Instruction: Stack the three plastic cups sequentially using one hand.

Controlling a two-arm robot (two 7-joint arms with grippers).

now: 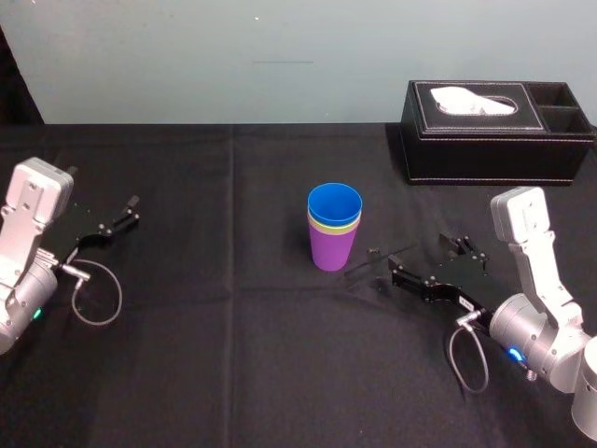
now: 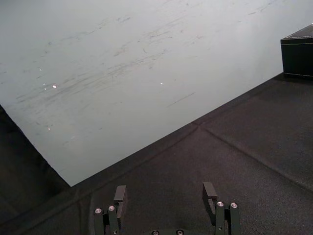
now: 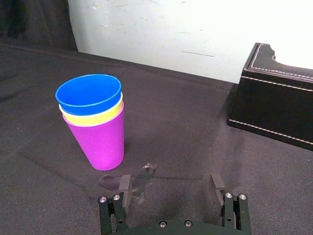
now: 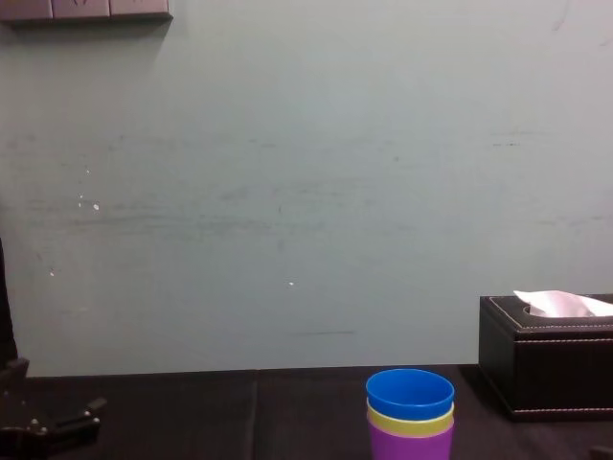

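Black woven cloth over the table (image 1: 233, 336), matte, faintly creased. Nearest, on the right, the right claw (image 1: 415, 250): spread wide, gripping nothing, low over the cloth just right of the three plastic cups (image 1: 333, 233). At the left edge, well apart, the left claw (image 1: 103, 191), likewise spread and empty, parked.

At mid-table, smooth tapered plastic, upright: purple cup (image 1: 332, 252) at the bottom, yellow-green cup (image 1: 334, 226) nested inside down to a rim band, blue cup (image 1: 334, 203) innermost and topmost. Looks like the final step, stacking complete. Probably calls next for no more than drawing the arm away without brushing the light, easily tipped stack.

Far right, a stitched, leather-like black tissue box (image 1: 494, 140); beyond, a pale scuffed wall (image 1: 280, 56).
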